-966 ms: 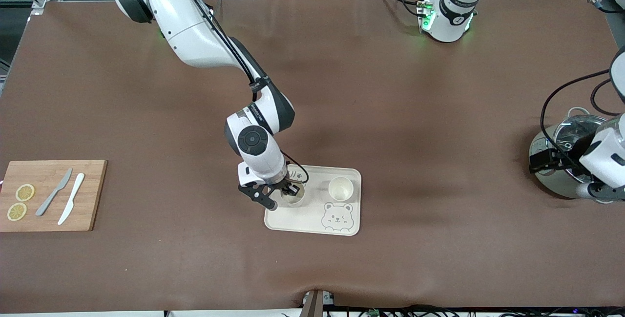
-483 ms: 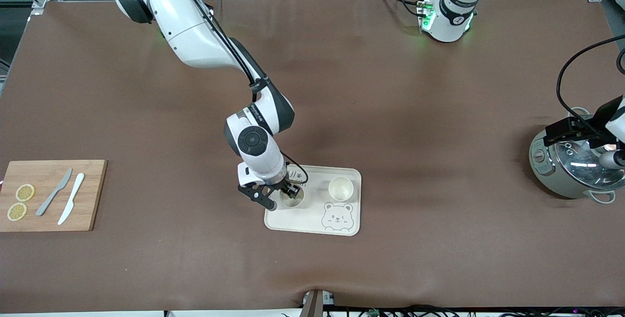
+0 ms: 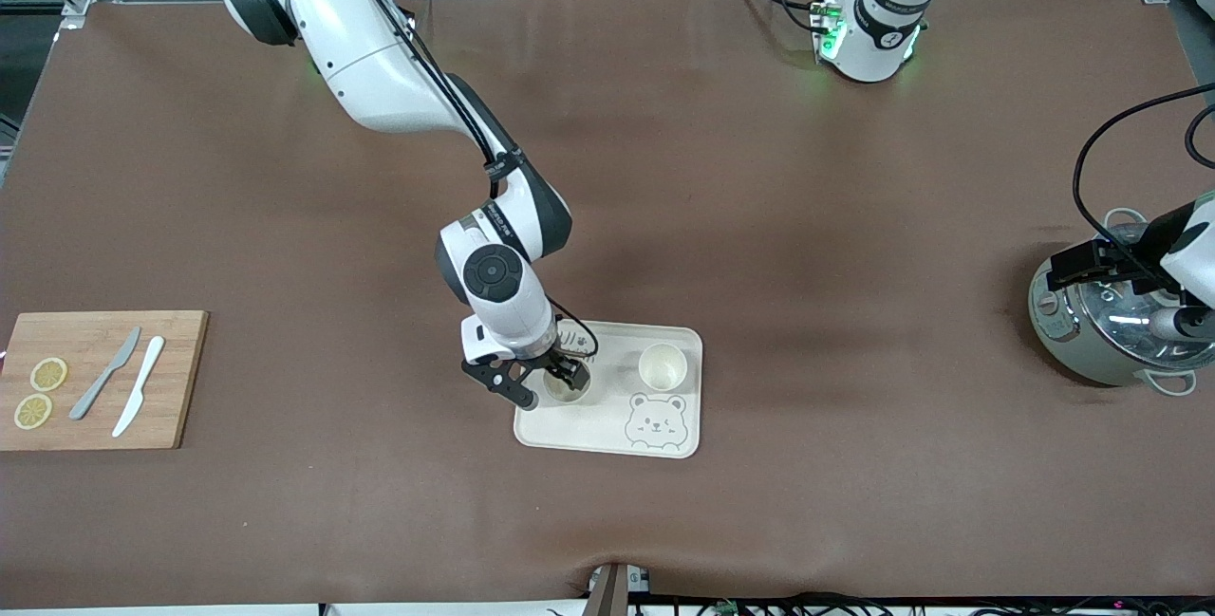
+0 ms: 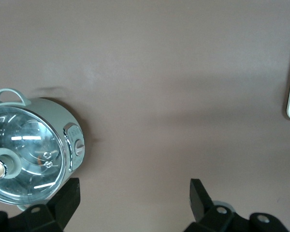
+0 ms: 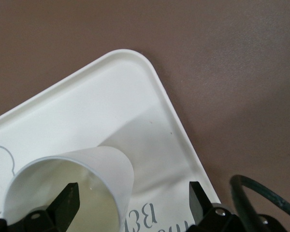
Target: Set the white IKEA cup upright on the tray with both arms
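A white cup [image 3: 572,395] stands upright on the cream tray [image 3: 588,428] with the bear drawing. A second white cup [image 3: 663,367] stands upright on the tray, toward the left arm's end. My right gripper [image 3: 549,386] is open low over the first cup. In the right wrist view, the gripper [image 5: 133,203] straddles the wall of the cup [image 5: 106,164], one finger inside and one outside over the tray [image 5: 101,96]. My left gripper [image 3: 1106,265] is open and empty over the pot. It also shows in the left wrist view [image 4: 134,198].
A grey-green pot with a glass lid [image 3: 1106,326] stands at the left arm's end; it also shows in the left wrist view [image 4: 29,145]. A wooden cutting board [image 3: 95,379] with two knives and lemon slices lies at the right arm's end.
The left arm's hand has risen and shifted over the pot. The right gripper and the cup under it have hardly moved.
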`<state>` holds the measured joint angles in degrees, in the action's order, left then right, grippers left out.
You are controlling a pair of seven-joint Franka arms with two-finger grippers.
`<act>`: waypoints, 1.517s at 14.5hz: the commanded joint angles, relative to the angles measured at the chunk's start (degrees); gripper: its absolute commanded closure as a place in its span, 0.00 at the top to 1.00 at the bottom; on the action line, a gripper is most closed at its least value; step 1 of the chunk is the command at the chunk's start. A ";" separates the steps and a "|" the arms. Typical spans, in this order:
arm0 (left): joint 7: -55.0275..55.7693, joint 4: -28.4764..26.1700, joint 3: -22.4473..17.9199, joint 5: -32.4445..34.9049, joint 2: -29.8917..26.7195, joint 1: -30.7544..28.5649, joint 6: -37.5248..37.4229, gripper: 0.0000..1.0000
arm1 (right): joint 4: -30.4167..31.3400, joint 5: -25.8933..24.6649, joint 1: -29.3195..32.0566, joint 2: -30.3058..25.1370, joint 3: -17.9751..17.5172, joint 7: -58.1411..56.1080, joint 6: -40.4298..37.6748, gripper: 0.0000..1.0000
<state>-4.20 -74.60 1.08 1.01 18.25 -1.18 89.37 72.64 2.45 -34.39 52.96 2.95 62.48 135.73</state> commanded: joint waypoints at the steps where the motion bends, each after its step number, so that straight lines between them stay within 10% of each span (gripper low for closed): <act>1: -0.19 -2.03 -0.20 -0.22 -0.93 -0.31 -4.10 1.00 | -0.83 -1.31 -0.24 0.04 0.30 1.06 -0.64 1.00; 11: 0.51 -1.07 2.08 3.57 -6.56 -1.72 -11.84 1.00 | -1.62 -1.14 1.17 -4.52 0.30 -0.78 -11.95 1.00; 22: -5.07 -0.89 0.94 2.33 -10.09 -3.84 -19.86 1.00 | 1.27 3.78 9.85 -32.80 -0.05 -17.02 -45.61 1.00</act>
<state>-13.33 -75.06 2.16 3.32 7.30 -5.91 67.93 69.05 3.97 -27.85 26.67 3.97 49.64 93.05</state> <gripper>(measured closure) 0.000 0.000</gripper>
